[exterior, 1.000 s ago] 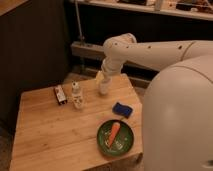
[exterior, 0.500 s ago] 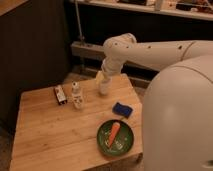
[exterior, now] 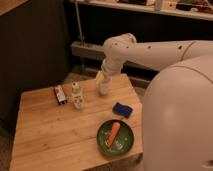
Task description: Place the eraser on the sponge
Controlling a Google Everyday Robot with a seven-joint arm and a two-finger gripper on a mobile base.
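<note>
Nothing seems to have shifted since the earlier frames: arm and objects sit as they did. The tool (exterior: 103,89) hangs pointing down over the far part of the pale wooden slatted table (exterior: 55,135). It is just right of the small white bottle (exterior: 76,96), with its jaws spread wide and nothing between them.

Near it, to the right and closer to the camera, lies the small deep-blue rectangular sponge (exterior: 121,109), with nothing on top. Left of the bottle, well apart from the sponge, lies the small flat dark rectangular eraser (exterior: 60,94), flat on the wood with its long side running away from the camera.

The eraser is likely light and fairly stiff, with a slightly grippy rubber body. It sits low, so a pinch across its narrow width near the middle looks safest, with the tips brought close to the wood. The sponge probably yields under load, so a flat, centred set-down would keep the eraser from tipping off.

A white and reddish band shows on the eraser, but no writing can be read there or on the bottle. Nearest the camera sits a round green plate (exterior: 101,140) holding an orange carrot (exterior: 114,132).
</note>
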